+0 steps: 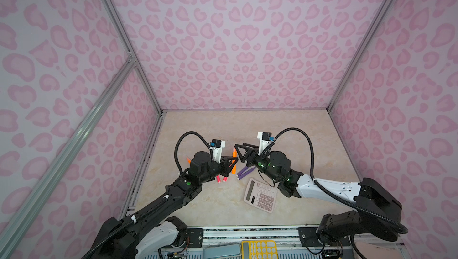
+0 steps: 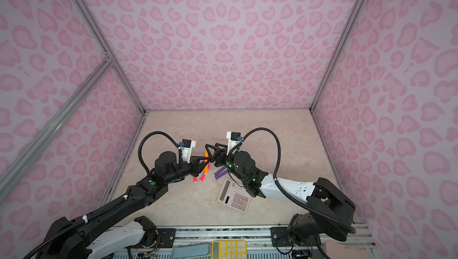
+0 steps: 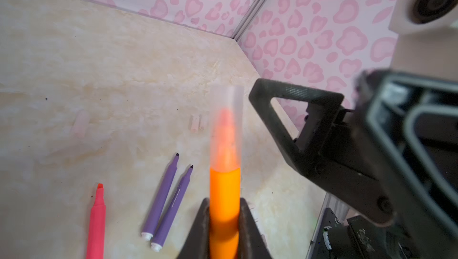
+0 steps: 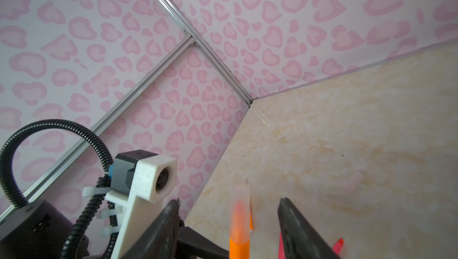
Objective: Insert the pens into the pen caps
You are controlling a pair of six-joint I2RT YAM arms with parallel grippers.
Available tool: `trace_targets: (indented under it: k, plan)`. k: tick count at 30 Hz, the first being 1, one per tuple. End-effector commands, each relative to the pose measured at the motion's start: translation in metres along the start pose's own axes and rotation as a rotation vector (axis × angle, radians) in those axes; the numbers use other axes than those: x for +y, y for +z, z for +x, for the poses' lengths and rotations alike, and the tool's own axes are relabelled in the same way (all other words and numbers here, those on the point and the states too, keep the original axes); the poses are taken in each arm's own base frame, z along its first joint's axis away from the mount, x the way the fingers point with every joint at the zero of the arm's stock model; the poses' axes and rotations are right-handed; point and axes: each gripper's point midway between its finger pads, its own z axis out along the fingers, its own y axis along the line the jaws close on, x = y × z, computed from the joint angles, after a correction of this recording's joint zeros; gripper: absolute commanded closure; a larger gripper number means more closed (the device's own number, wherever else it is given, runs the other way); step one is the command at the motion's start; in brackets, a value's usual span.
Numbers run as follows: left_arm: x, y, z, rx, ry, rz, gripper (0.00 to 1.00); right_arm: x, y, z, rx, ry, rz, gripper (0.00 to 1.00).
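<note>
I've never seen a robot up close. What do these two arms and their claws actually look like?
Both are mostly black with a white shell section: left arm, right arm. A ribbed black cable loops above each wrist, near a white camera block. Small green lights glow on the joints. The left gripper and right gripper have black, triangular, open-frame fingers.

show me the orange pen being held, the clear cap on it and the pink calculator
orange pen (image 3: 224,195): left wrist view, on its barrel.
clear cap (image 3: 226,126): left wrist view, mid-tube, over the pen's tip.
calculator (image 1: 261,195): in a top view, on its keypad.
</note>
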Motion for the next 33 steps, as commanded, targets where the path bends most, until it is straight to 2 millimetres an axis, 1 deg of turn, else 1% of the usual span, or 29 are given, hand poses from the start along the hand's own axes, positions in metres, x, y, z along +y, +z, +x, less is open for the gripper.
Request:
trace_targets:
  k: [1, 2, 5, 10, 14, 15, 17, 21, 26, 29, 33]
  plan:
    - [-0.009, 0.006, -0.006, -0.009, 0.040, 0.012, 0.96, -0.022, 0.005, 0.002, 0.053, -0.018, 0.080, 0.36]
    - [-0.009, 0.008, -0.005, -0.004, 0.046, 0.009, 0.96, -0.029, 0.008, 0.001, 0.061, -0.012, 0.099, 0.37]
    - [-0.013, 0.013, -0.001, 0.018, 0.068, 0.009, 0.96, -0.035, 0.014, -0.001, 0.081, -0.006, 0.097, 0.44]
    - [-0.014, 0.019, 0.004, 0.046, 0.091, -0.011, 0.96, -0.032, 0.026, 0.006, 0.141, -0.014, 0.085, 0.48]
    - [-0.012, 0.020, 0.005, 0.053, 0.093, -0.025, 0.96, -0.031, 0.029, 0.010, 0.158, -0.012, 0.079, 0.53]
    - [-0.012, 0.020, 0.005, 0.053, 0.093, -0.025, 0.96, -0.031, 0.030, 0.010, 0.161, -0.013, 0.080, 0.55]
    - [-0.012, 0.020, 0.005, 0.053, 0.092, -0.026, 0.96, -0.031, 0.030, 0.010, 0.165, -0.015, 0.082, 0.65]
    - [-0.011, 0.020, 0.005, 0.053, 0.092, -0.030, 0.96, -0.031, 0.030, 0.010, 0.166, -0.020, 0.083, 0.80]
    - [-0.009, 0.019, 0.003, 0.045, 0.088, -0.046, 0.96, -0.030, 0.030, 0.012, 0.178, -0.014, 0.077, 0.94]
    - [-0.004, 0.017, 0.003, 0.034, 0.072, -0.066, 0.96, -0.028, 0.030, 0.014, 0.183, -0.006, 0.070, 1.00]
    - [0.006, 0.013, -0.003, 0.015, 0.020, -0.076, 0.96, -0.024, 0.028, 0.018, 0.189, -0.002, 0.061, 1.00]
